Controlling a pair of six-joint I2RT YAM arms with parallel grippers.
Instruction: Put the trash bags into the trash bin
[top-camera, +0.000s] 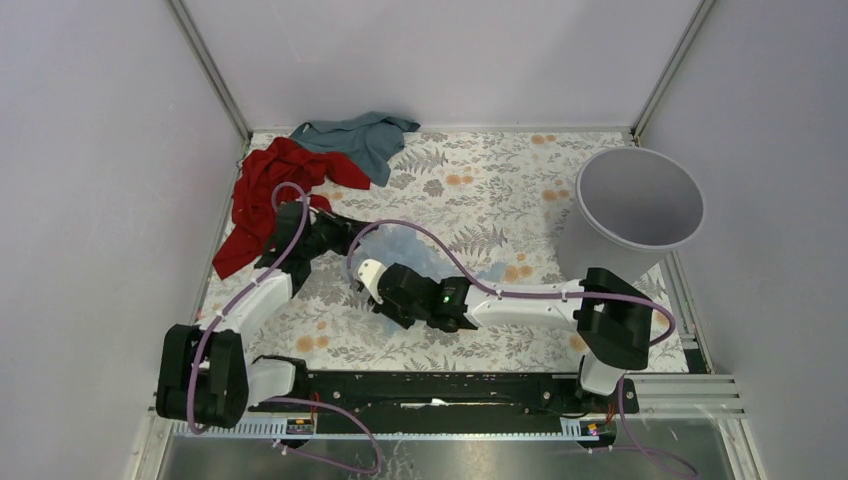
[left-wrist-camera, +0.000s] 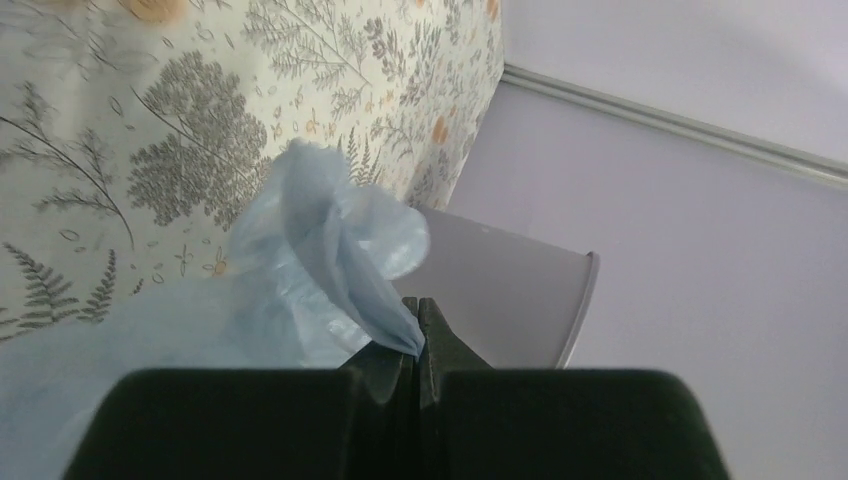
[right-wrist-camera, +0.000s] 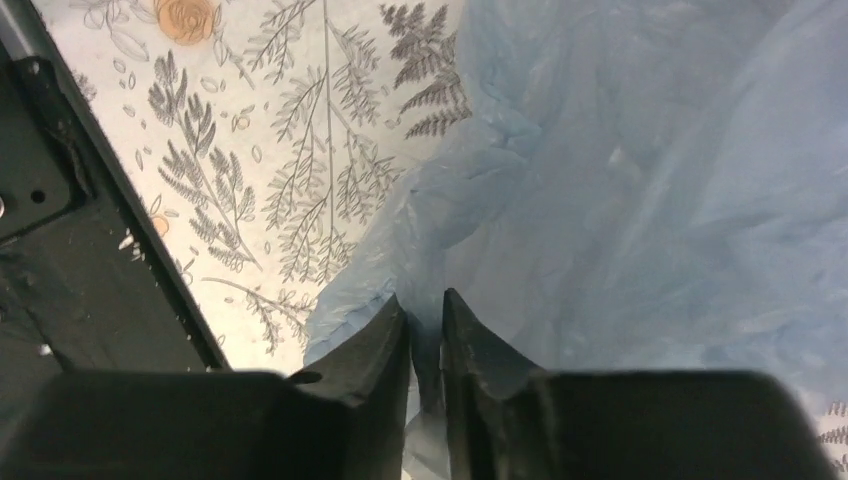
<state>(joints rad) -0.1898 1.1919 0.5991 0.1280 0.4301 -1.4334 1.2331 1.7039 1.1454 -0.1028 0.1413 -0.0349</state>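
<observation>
Progress: early. Left claw (left-wrist-camera: 418, 322) clamps a fold of the pale blue translucent plastic trash bag (left-wrist-camera: 330, 240), which lies on the floral bench (top-camera: 480, 190) between both claws. Right claw (right-wrist-camera: 425, 305) stands narrow around another fold; firm grip unconfirmed. Round light grey plastic trash bin (top-camera: 585, 245), well right of both claws, holds no bag; transfer remains.

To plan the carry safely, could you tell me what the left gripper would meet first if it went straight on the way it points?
Beyond the trash bag pinched in the left gripper, probably the grey wall of the trash bin; depth is unclear.
</observation>
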